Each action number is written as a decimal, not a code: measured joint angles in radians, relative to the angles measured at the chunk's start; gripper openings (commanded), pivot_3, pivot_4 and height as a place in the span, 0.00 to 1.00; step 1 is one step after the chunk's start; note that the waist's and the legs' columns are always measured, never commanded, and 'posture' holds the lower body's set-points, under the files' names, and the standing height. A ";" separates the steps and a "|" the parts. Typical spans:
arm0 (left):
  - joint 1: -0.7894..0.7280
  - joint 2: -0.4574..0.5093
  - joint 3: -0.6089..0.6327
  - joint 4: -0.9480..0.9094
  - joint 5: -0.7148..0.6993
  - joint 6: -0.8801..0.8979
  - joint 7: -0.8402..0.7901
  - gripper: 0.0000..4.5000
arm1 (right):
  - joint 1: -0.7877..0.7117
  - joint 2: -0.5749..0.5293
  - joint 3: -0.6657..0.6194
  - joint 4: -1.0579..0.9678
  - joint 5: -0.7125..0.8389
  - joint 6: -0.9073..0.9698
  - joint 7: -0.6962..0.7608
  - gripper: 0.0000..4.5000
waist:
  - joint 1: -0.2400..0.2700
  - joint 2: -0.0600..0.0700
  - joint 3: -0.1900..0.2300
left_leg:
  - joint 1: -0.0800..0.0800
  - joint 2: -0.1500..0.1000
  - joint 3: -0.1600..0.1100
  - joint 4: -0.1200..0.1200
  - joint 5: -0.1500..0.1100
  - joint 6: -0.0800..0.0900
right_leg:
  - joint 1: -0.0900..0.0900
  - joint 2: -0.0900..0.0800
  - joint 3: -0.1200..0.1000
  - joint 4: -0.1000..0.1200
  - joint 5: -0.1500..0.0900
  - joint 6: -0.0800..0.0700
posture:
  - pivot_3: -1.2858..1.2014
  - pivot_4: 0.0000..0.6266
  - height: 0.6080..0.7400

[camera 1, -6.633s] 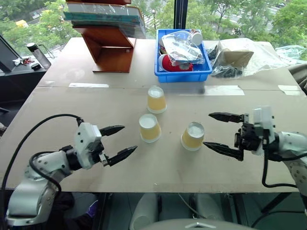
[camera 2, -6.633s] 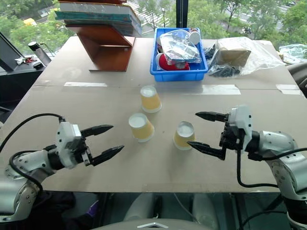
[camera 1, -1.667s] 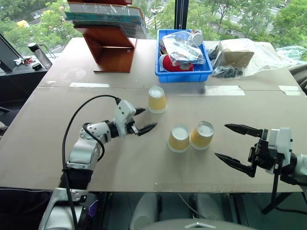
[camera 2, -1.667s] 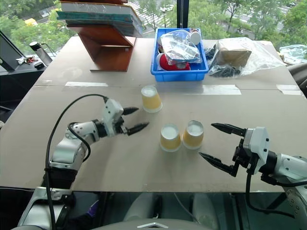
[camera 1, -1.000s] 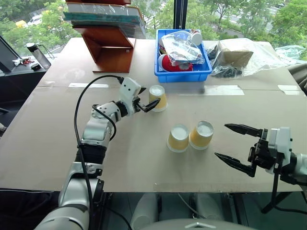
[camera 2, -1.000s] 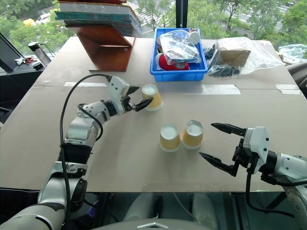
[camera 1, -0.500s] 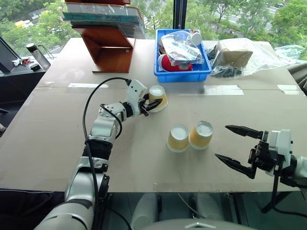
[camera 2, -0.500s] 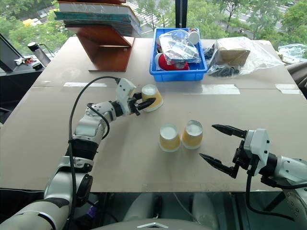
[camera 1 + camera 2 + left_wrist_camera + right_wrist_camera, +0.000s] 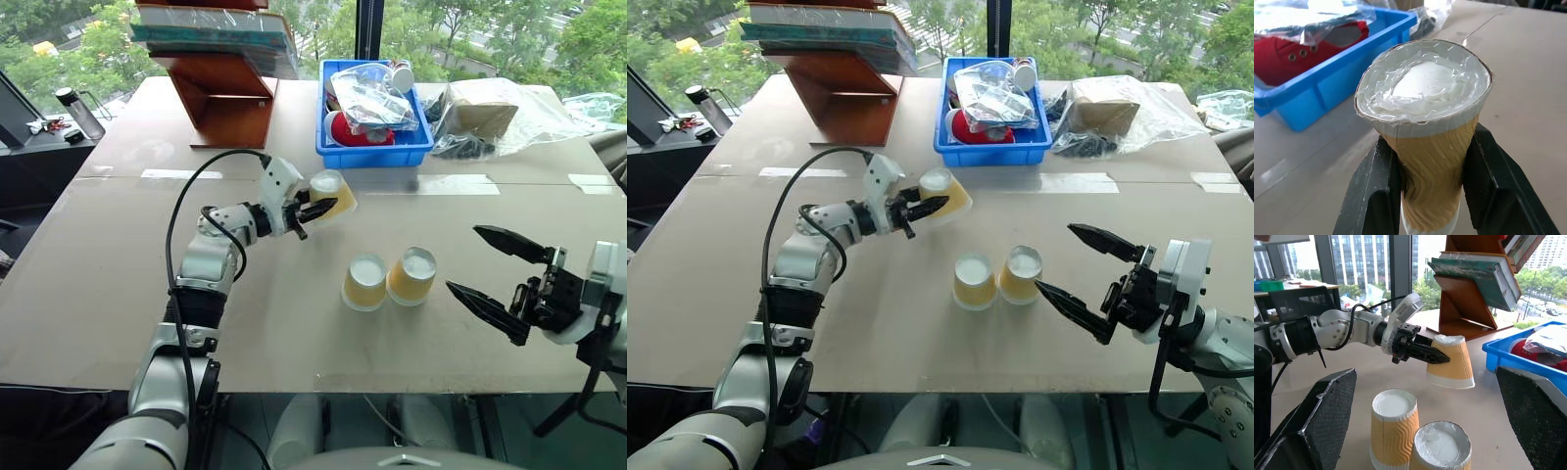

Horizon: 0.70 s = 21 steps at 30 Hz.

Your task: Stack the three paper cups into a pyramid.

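Right gripper (image 9: 492,274), jaws apart and empty, waits beside two touching cups (image 9: 389,280) standing upside down on the surface (image 9: 118,284), while farther back left gripper (image 9: 312,208) has its jaws clamped on the third cup (image 9: 331,192), lifted and tilted, with free room between.

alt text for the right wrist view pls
The left hand holds a paper cup upside down, lifted off the table, farther back than two upside-down cups standing side by side. A blue bin and a wooden book stand sit behind.
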<state>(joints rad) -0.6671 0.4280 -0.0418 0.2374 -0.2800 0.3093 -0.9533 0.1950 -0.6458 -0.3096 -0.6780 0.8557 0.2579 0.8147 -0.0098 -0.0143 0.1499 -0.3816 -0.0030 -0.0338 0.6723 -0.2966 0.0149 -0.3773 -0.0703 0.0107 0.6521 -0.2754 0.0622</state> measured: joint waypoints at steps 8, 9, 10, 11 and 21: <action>-0.195 0.016 -0.071 -0.179 -0.161 0.301 -0.161 0.33 | 0.063 0.003 -0.065 -0.007 0.011 -0.001 -0.004 1.00 | -0.002 0.000 0.000 | 0.000 -0.001 0.000 0.001 0.000 0.000 | 0.000 0.000 0.001 0.001 -0.001 0.001 | 0.52 0.24 1.00; -0.202 0.019 -0.080 -0.193 -0.171 0.321 -0.173 0.33 | 0.069 0.003 -0.068 -0.008 0.010 -0.001 -0.005 1.00 | -0.002 0.000 0.000 | 0.000 -0.001 0.000 0.001 0.000 0.000 | 0.000 0.000 0.001 0.001 -0.001 0.001 | 0.52 0.24 1.00; -0.205 0.019 -0.093 -0.208 -0.182 0.347 -0.182 0.33 | 0.083 0.005 -0.076 -0.011 0.010 -0.002 -0.004 1.00 | -0.004 0.000 0.000 | 0.000 -0.001 0.000 0.000 0.000 0.000 | 0.000 0.000 0.002 0.001 -0.001 0.001 | 0.52 0.24 1.00; -0.205 0.019 -0.109 -0.218 -0.189 0.369 -0.190 0.33 | 0.098 0.006 -0.085 -0.012 0.010 -0.003 -0.002 1.00 | -0.004 0.000 0.000 | 0.000 -0.001 0.000 0.000 0.000 0.000 | 0.000 0.000 0.002 0.001 -0.001 0.001 | 0.52 0.24 1.00; -0.194 0.070 -0.246 -0.318 -0.205 0.484 -0.284 0.33 | 0.221 -0.002 -0.187 -0.020 -0.025 -0.012 0.009 1.00 | -0.003 0.000 0.000 | 0.000 -0.001 0.000 0.000 0.000 0.000 | 0.000 0.000 0.002 0.001 -0.001 0.001 | 0.52 0.24 1.00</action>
<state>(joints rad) -0.8610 0.4981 -0.2876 -0.0802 -0.4849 0.7932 -1.2378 0.4156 -0.6482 -0.4965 -0.6978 0.8311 0.2460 0.8242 -0.0127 -0.0146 0.1502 -0.3811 -0.0037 -0.0336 0.6728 -0.2967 0.0153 -0.3771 -0.0699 0.0129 0.6529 -0.2764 0.0635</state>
